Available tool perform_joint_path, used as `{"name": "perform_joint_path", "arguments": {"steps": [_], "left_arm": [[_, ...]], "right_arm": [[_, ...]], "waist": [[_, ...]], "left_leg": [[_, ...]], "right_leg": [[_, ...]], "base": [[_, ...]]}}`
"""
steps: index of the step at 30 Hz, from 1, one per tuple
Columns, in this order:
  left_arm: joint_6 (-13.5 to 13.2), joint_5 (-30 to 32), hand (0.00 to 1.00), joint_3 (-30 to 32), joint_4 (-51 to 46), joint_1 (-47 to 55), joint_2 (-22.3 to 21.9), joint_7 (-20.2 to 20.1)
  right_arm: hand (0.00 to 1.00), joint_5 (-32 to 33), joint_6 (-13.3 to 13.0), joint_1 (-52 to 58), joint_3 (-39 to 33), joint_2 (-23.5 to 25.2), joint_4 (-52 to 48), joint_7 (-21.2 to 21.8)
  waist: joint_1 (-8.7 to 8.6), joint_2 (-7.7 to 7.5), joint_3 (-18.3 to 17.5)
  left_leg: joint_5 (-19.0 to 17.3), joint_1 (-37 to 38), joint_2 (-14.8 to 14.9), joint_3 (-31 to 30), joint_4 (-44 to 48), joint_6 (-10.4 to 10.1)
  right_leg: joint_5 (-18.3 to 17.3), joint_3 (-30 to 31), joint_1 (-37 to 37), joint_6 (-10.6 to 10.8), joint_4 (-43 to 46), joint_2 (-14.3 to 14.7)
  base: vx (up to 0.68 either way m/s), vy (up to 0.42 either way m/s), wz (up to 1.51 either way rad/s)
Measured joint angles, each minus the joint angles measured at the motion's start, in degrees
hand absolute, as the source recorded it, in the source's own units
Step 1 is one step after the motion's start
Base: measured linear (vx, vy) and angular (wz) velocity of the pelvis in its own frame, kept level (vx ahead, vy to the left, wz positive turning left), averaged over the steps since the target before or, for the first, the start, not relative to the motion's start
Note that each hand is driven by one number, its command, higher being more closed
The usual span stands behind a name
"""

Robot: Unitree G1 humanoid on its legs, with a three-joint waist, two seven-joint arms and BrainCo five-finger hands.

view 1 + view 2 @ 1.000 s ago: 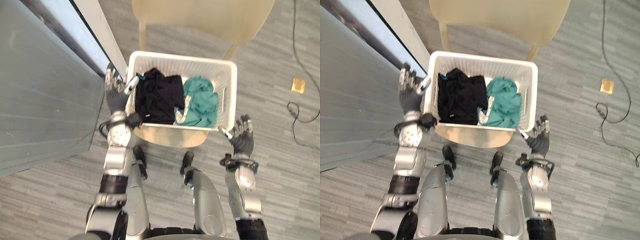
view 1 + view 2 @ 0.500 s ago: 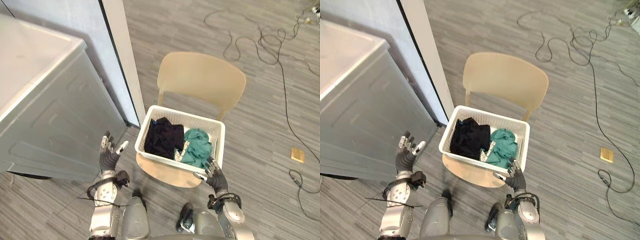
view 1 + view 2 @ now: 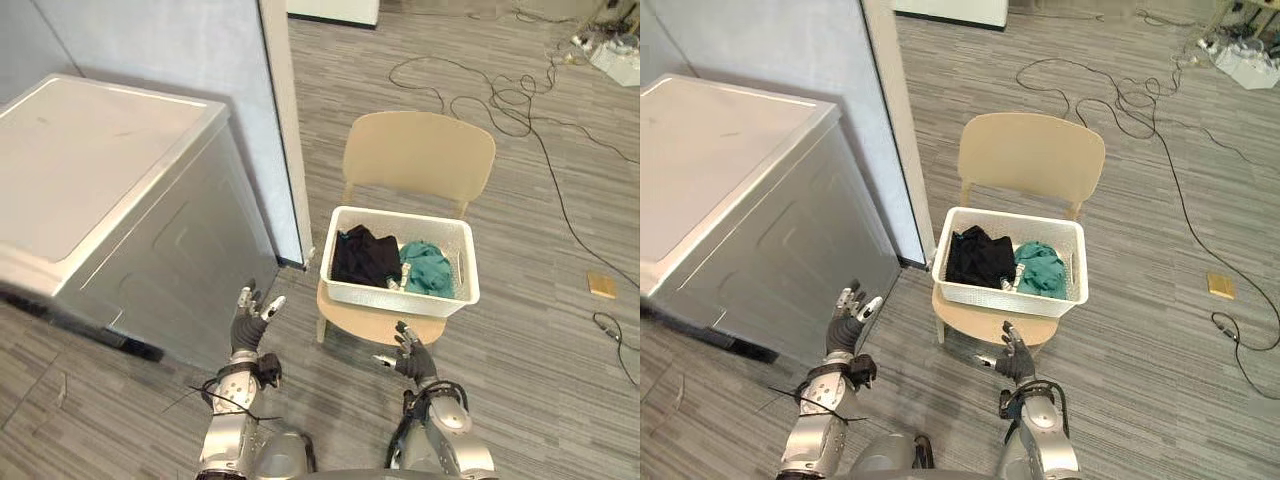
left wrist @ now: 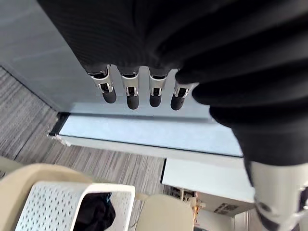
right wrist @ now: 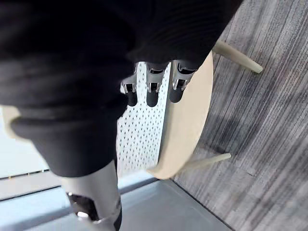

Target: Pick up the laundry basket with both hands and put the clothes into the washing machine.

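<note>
Straight ahead of the robot, on the seat of a pale beige moulded chair (image 3: 420,155), sits the white perforated plastic laundry basket (image 3: 397,297). A crumpled black garment (image 3: 362,258) lies at its left end and a teal garment (image 3: 428,268) at its right. The basket's long axis runs side to side across the robot's front, so the short ends — the ones to take hold of — face left and right. Both hands are low and short of it. The right hand (image 3: 410,358) hovers just before the seat's front edge, in line with the basket's middle. The left hand (image 3: 248,318) is well apart to the left, nearer the big silver-grey washing machine (image 3: 110,190) than the basket. Each hand is released, fingers (image 4: 130,96) straight, holding nothing. I'd say both must go forward, the right wider and the left inward, to flank the ends. A grey-blue partition (image 3: 285,130) with a white edge stands between machine and chair, and black cables (image 3: 520,100) trail over the floor beyond.
</note>
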Motion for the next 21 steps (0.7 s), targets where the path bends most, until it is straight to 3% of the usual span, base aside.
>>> {"name": "perform_joint_path", "arguments": {"steps": [2, 3, 4, 5, 6, 8, 9, 10, 11, 13, 14, 15, 17, 19, 21], "left_arm": [[0.11, 0.04, 0.0, 0.28, -0.04, 0.09, 0.02, 0.18], [0.14, 0.03, 0.0, 0.24, -0.05, 0.28, -0.1, 0.2], [0.19, 0.0, 0.0, 0.31, -0.09, 0.96, -0.73, 0.43], [0.23, -0.01, 0.0, 0.3, -0.15, 1.22, -1.22, 0.67], [0.22, -0.01, 0.0, 0.52, -0.61, 2.75, -2.04, 1.09], [0.36, -0.02, 0.0, 1.34, -0.65, 3.94, -2.51, 1.06], [0.65, -0.03, 0.0, 2.21, -0.44, 4.63, -2.55, 1.18], [0.76, -0.04, 0.0, 2.8, -0.48, 5.46, -2.58, 1.26], [0.83, -0.1, 0.0, 3.12, -0.49, 6.56, -2.6, 1.59], [1.08, -0.2, 0.0, 4.22, -0.53, 7.4, -2.62, 2.34], [1.18, -0.18, 0.0, 4.47, -0.54, 7.45, -2.61, 2.35], [1.18, -0.17, 0.0, 4.65, -0.54, 7.58, -2.61, 2.33], [1.21, -0.24, 0.0, 4.77, -0.15, 7.71, -2.3, 2.32], [1.28, -1.33, 0.0, 4.41, 0.73, 7.32, -2.11, 2.32], [1.26, -2.09, 0.0, 3.56, 1.97, 6.74, -2.03, 2.34]], "right_arm": [[0.0, -0.78, -0.75, 1.95, 1.56, 0.26, -5.2, 0.04], [0.0, -0.81, -1.1, 2.07, 1.74, 0.35, -5.99, 0.0], [0.0, -0.56, -2.04, 1.74, 1.9, 0.28, -6.3, -0.24], [0.0, -0.14, -2.33, 0.96, 2.31, 0.18, -6.38, -0.64], [0.0, 0.39, -2.68, -1.14, 2.6, -0.89, -6.39, -1.33], [0.0, 1.27, -2.7, -3.02, 3.47, -1.73, -6.09, -1.79], [0.0, 2.42, -2.72, -4.78, 3.57, -2.22, -5.74, -2.1], [0.0, 2.69, -2.68, -5.36, 3.56, -2.99, -5.06, -2.16], [0.0, 2.64, -2.63, -4.94, 3.23, -3.16, -4.31, -2.19], [0.0, 2.56, -2.55, -4.52, 2.07, -3.75, -4.29, -2.15], [0.0, 2.6, -2.54, -4.23, 0.81, -4.12, -4.29, -2.17], [0.0, 2.61, -2.52, -4.2, 0.1, -4.21, -4.27, -2.2], [0.0, 2.62, -2.52, -3.51, -1.72, -4.15, -4.24, -2.31], [0.0, 2.6, -2.42, -2.59, -2.36, -3.84, -3.67, -2.38], [0.0, 2.6, -2.13, -2.34, -4.18, -3.15, -2.98, -2.8]], "waist": [[0.53, -2.26, -0.88], [0.68, -3.05, -1.34], [1.51, -3.85, -2.0], [2.5, -3.62, -1.93], [4.12, -3.11, -2.01], [5.18, -2.97, -1.93], [5.42, -1.75, -1.11], [5.04, -0.73, -0.22], [4.43, -0.7, -0.04], [3.19, -0.77, -0.02], [2.79, -1.18, -0.11], [2.57, -1.32, -0.09], [1.66, -0.8, -0.5], [1.42, -0.17, -0.92], [0.56, 0.16, -1.34]], "left_leg": [[2.96, -2.99, -3.41, -4.47, 0.32, 0.94], [3.93, -4.2, -4.8, -5.81, 0.38, 1.29], [5.54, -6.72, -6.78, -7.17, 0.69, 1.59], [6.25, -8.14, -7.06, -7.44, 1.12, 1.48], [8.99, -12.18, -7.44, -8.71, 1.03, 1.16], [13.28, -14.92, -7.57, -10.59, -2.51, -0.08], [16.62, -15.65, -7.3, -12.55, -6.34, -2.18], [17.56, -15.49, -6.29, -13.11, -9.15, -3.16], [17.04, -15.28, -4.63, -9.92, -11.83, -4.08], [16.83, -16.93, -2.31, -2.71, -8.9, -3.82], [15.28, -18.05, -1.4, 0.42, -2.8, -1.55], [14.18, -18.52, -0.61, 1.53, 0.66, -0.03], [7.43, -17.73, 3.19, 1.05, 12.62, 0.3], [5.17, -15.36, 7.38, 0.87, 15.09, -0.07], [5.11, -13.57, 11.29, 1.77, 13.62, -0.05]], "right_leg": [[-4.9, 7.01, 5.28, 5.14, 4.61, 6.64], [-6.19, 8.75, 7.31, 5.81, 3.59, 8.32], [-10.85, 12.06, 10.94, 3.16, -1.74, 10.67], [-13.52, 13.83, 12.34, -0.22, -5.38, 11.7], [-17.56, 16.44, 13.76, -6.77, -13.94, 14.3], [-18.65, 16.42, 13.91, -7.21, -22.09, 15.18], [-17.69, 14.53, 14.28, -8.79, -26.83, 16.87], [-16.06, 11.86, 14.29, -9.17, -27.9, 17.69], [-14.44, 8.28, 14.12, -9.45, -28.91, 17.38], [-13.01, 1.84, 13.73, -9.37, -30.24, 15.8], [-12.25, -1.6, 13.73, -8.9, -30.58, 14.14], [-11.94, -3.03, 13.68, -8.55, -30.63, 13.24], [-10.85, -9.67, 13.71, -6.8, -30.64, 9.95], [-10.21, -13.89, 13.87, -5.65, -30.27, 7.5], [-10.21, -18.02, 13.96, -3.43, -29.02, 4.47]], "base": [[-0.27, -0.032, 1.13], [-0.24, -0.091, 1.4], [-0.23, -0.063, 0.84], [-0.42, -0.035, 0.77], [-0.4, -0.012, 0.51], [-0.46, -0.034, 0.61], [-0.49, -0.044, 0.83], [-0.57, -0.051, 1.28], [-0.43, -0.021, 1.62], [-0.38, 0.006, 1.7], [-0.26, 0.082, 1.35], [-0.26, 0.127, 1.62], [-0.17, 0.163, 1.52], [-0.08, 0.263, 1.47], [-0.01, 0.36, 1.48]]}}
